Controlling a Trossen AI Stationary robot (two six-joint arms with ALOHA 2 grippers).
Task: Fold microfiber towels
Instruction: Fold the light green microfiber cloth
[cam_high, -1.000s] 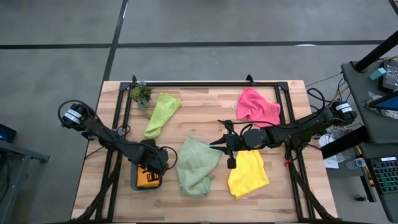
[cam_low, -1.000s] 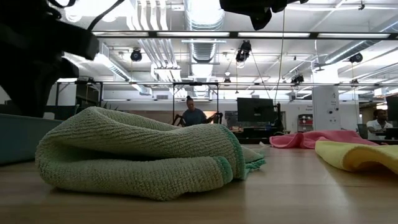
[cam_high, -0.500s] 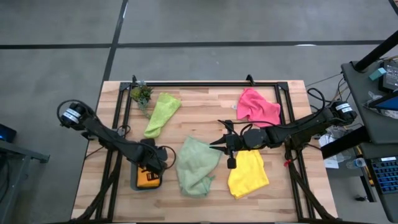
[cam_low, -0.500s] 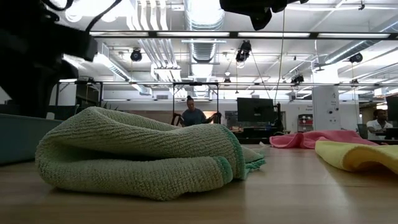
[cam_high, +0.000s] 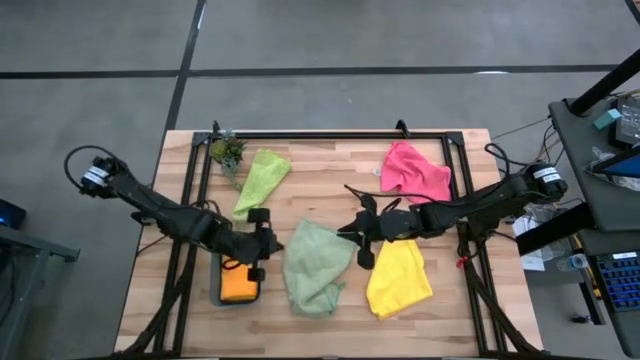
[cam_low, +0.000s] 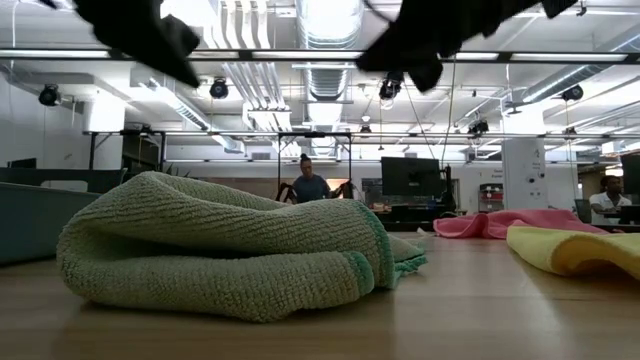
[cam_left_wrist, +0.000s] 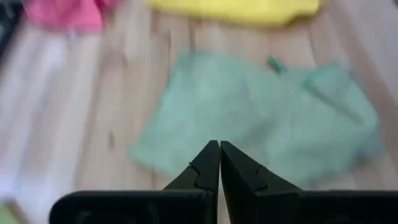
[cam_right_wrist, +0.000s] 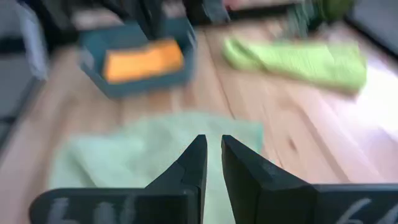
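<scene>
Sage towel (cam_high: 317, 266) crumpled, no clear axis | lime towel (cam_high: 260, 183) diagonal

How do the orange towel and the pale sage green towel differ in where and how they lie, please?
The orange towel lies folded flat inside the teal tray; the pale sage green towel lies rumpled on the bare wooden table. The orange one looks smaller in the high view, the sage one sprawls wider. Neither is held.

pale sage towel (cam_high: 316, 266), yellow towel (cam_high: 398, 279), pink towel (cam_high: 414, 172)
</scene>
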